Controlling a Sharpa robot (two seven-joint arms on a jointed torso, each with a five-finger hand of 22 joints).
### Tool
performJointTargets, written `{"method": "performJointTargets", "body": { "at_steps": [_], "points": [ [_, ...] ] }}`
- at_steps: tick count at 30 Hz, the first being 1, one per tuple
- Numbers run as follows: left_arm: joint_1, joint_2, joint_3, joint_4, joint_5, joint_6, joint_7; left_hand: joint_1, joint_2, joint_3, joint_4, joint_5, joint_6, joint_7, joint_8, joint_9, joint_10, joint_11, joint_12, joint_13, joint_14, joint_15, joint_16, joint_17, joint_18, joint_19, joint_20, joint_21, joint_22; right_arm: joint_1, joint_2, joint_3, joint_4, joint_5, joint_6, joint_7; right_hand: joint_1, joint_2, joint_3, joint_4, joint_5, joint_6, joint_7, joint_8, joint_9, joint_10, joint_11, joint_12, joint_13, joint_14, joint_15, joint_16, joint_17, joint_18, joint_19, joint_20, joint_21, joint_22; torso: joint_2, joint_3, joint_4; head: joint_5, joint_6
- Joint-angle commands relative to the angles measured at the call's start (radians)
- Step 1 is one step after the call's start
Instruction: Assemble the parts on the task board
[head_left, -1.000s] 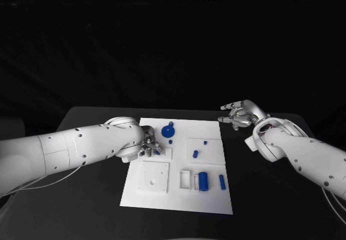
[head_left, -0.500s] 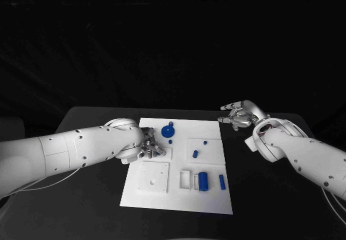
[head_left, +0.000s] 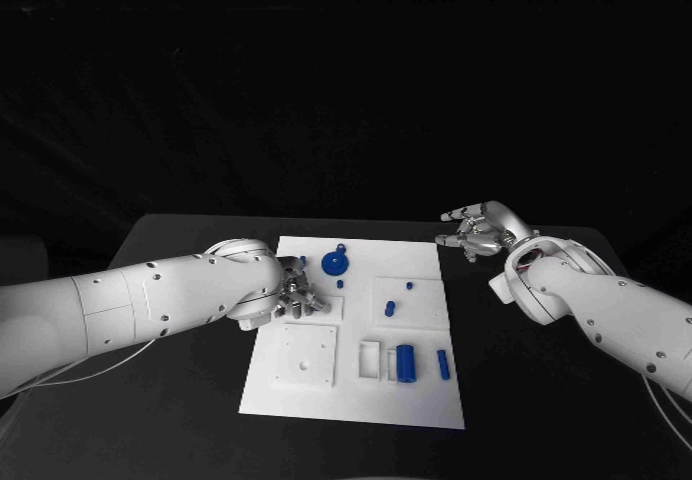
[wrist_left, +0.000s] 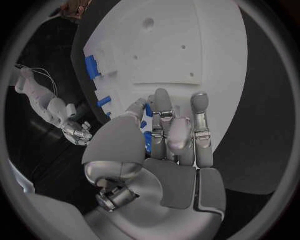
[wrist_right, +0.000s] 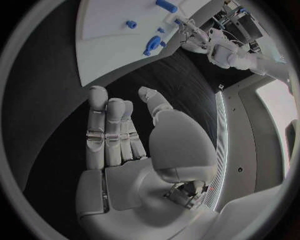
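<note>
Fingers (wrist_left: 164, 120) of left hand (head_left: 296, 291) stay curled low over task board (head_left: 418, 400), grip unclear, barely shifted; right hand (head_left: 477, 230) unchanged, spread, empty; assembly unadvanced.

Two bulky white arms dotted with small dark screws, thin pale cables trailing, each ending in a jointed silver hand: left hand (head_left: 297, 290), right hand (head_left: 479, 230).

Robotics laboratory test station.

Identified by: black table (head_left: 188, 400) against a black backdrop; white task board (head_left: 361, 400) laid flat at the centre, carrying small blue parts (head_left: 407, 362) and shaped recesses; two white robot arms with silver hands, left hand (head_left: 296, 290) and right hand (head_left: 479, 230); bare cables (head_left: 87, 368) running off the left arm; equipment rack (wrist_right: 240, 17) and pale wall panel beyond the table.
</note>
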Motion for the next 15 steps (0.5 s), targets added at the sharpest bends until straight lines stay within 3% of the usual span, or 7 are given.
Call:
{"method": "performJointTargets", "body": {
  "at_steps": [1,3,4,5,8,15],
  "points": [
    [-0.004,-0.005,-0.003,0.006,-0.002,0.012,0.004,-0.008,-0.054,0.028,0.067,-0.073,0.013,0.004,0.001,0.003,0.054,-0.004,-0.003,-0.001,0.005,-0.002,-0.007,-0.003,-0.014,0.005,-0.001,-0.004,0.018,-0.001,0.001,0.0,-0.002,0.002,0.004,0.01,-0.007,0.0,-0.004,0.002,0.001,-0.011,-0.002,-0.004,0.0,-0.004,0.005,-0.003,-0.001,-0.002,-0.002,-0.004,-0.001,0.021,0.024,-0.001,-0.008,0.031,0.0,-0.001,-0.0011,0.0,0.002],
    [-0.004,-0.01,-0.002,0.012,0.003,0.009,0.006,-0.026,-0.091,0.031,0.123,-0.161,0.017,0.005,0.001,0.004,0.054,-0.003,-0.003,-0.002,0.004,-0.002,-0.008,-0.005,-0.014,0.006,-0.002,-0.004,0.018,-0.002,0.001,0.0,-0.003,0.003,0.003,0.01,-0.007,0.0,-0.004,0.002,0.001,-0.011,-0.002,-0.004,0.0,-0.004,0.005,-0.003,-0.001,-0.002,-0.002,-0.004,-0.001,0.021,0.024,-0.001,-0.008,0.031,0.0,-0.0004,-0.0003,-0.001,0.003],
    [-0.004,-0.012,-0.002,0.014,0.005,0.008,0.006,-0.021,-0.114,0.029,0.165,-0.17,0.018,0.005,0.001,0.005,0.053,-0.003,-0.004,-0.003,0.004,-0.003,-0.009,-0.005,-0.015,0.006,-0.003,-0.004,0.018,-0.002,0.001,0.0,-0.003,0.003,0.003,0.011,-0.007,0.0,-0.004,0.002,0.001,-0.011,-0.002,-0.004,0.0,-0.004,0.005,-0.003,-0.001,-0.002,-0.002,-0.004,-0.001,0.021,0.024,-0.001,-0.008,0.031,0.0,-0.0004,0.0003,-0.002,0.003],
    [-0.003,-0.015,-0.001,0.019,0.009,0.006,0.007,-0.026,-0.127,0.015,0.184,-0.178,0.017,0.007,0.001,0.005,0.053,-0.003,-0.004,-0.003,0.004,-0.004,-0.009,-0.005,-0.016,0.006,-0.004,-0.005,0.018,-0.002,0.001,0.0,-0.004,0.003,0.003,0.011,-0.007,0.0,-0.004,0.002,0.001,-0.011,-0.002,-0.004,0.0,-0.004,0.005,-0.003,-0.001,-0.002,-0.002,-0.004,-0.001,0.021,0.024,-0.001,-0.008,0.031,0.0,-0.0007,0.0004,-0.002,0.003],
    [0.003,-0.023,0.003,0.03,0.019,0.002,0.007,-0.047,-0.147,0.002,0.214,-0.18,0.013,0.008,0.0,0.003,0.053,-0.003,-0.005,-0.006,0.002,-0.007,-0.01,-0.006,-0.018,0.006,-0.009,-0.005,0.018,-0.002,0.001,0.0,-0.007,0.004,0.002,0.011,-0.007,0.0,-0.004,0.002,0.001,-0.011,-0.002,-0.004,0.0,-0.004,0.005,-0.003,-0.001,-0.002,-0.002,-0.004,-0.001,0.021,0.024,-0.001,-0.008,0.031,-0.001,-0.0006,0.0005,-0.002,0.004],
    [0.026,-0.032,0.017,0.04,0.033,-0.006,0.009,-0.052,-0.148,0.002,0.213,-0.179,-0.009,0.014,-0.003,-0.034,0.053,-0.002,-0.005,-0.018,0.001,-0.011,-0.018,-0.012,-0.027,0.007,-0.018,-0.007,0.017,-0.002,0.003,0.0,-0.013,0.005,0.001,0.012,-0.007,0.0,-0.007,0.006,0.002,-0.011,-0.002,-0.004,0.001,-0.004,0.005,-0.003,-0.001,-0.002,-0.002,-0.004,-0.002,0.021,0.024,-0.001,-0.007,0.031,-0.001,0.0003,-0.0009,0.0,0.009]
  ]
}}
